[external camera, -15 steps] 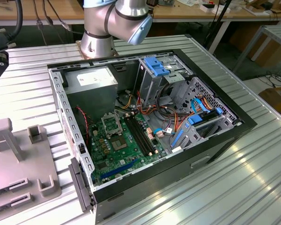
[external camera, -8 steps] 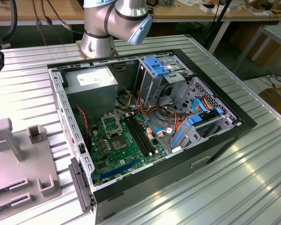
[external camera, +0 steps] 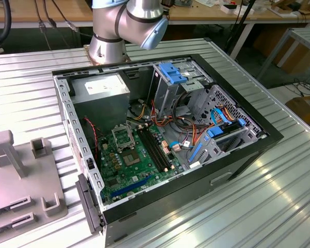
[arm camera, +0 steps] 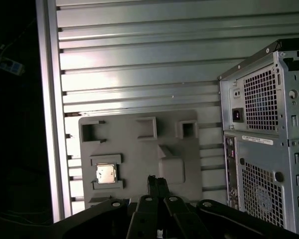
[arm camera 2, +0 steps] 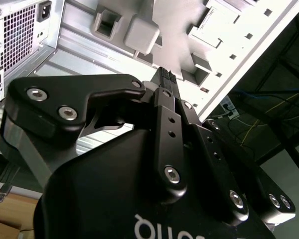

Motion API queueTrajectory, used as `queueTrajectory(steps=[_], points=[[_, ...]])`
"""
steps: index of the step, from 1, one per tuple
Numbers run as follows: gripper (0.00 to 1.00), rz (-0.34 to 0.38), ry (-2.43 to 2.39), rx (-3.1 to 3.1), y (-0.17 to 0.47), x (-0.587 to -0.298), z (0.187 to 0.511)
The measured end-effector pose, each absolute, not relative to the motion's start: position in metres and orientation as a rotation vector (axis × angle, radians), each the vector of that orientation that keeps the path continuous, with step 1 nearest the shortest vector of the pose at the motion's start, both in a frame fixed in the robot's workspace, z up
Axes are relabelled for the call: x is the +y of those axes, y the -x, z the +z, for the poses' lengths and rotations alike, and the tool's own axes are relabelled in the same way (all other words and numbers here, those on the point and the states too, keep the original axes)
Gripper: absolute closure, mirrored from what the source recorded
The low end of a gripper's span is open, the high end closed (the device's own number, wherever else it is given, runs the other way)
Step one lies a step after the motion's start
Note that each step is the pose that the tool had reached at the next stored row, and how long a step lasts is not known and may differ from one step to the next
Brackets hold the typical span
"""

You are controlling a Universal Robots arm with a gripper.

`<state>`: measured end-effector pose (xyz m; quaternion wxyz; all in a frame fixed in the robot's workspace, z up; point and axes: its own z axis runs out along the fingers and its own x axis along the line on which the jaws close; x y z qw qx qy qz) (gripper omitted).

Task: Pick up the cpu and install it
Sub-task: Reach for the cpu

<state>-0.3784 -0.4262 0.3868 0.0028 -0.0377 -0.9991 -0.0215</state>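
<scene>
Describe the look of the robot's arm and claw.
The arm is rounded silver-grey metal with a pale blue joint cap. The claw is matte black, built of hinged bars with silver screws, and has white lettering on its body.

We see a ribbed metal bench (external camera: 279, 206). On it stand an open computer case (external camera: 196, 188), a grey holder plate (external camera: 10, 191) and the arm's base (external camera: 106, 49).

- Exterior view: raised, off the arm, angled down into the open computer case (external camera: 196, 191) on the ribbed table (external camera: 258, 206); middle distance.
- First wrist view: behind the gripper (arm camera: 156, 180), looking along it, well clear of the grey fixture plate (arm camera: 139, 149) ahead.
- Second wrist view: hard against the gripper body, facing likewise.
- Shared by all three: case, plate.
</scene>
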Motion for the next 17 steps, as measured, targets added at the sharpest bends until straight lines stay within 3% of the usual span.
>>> queueTrajectory(steps=[17], points=[[0.89,-0.067,0.118,-3.133,0.391,-0.426,0.387]])
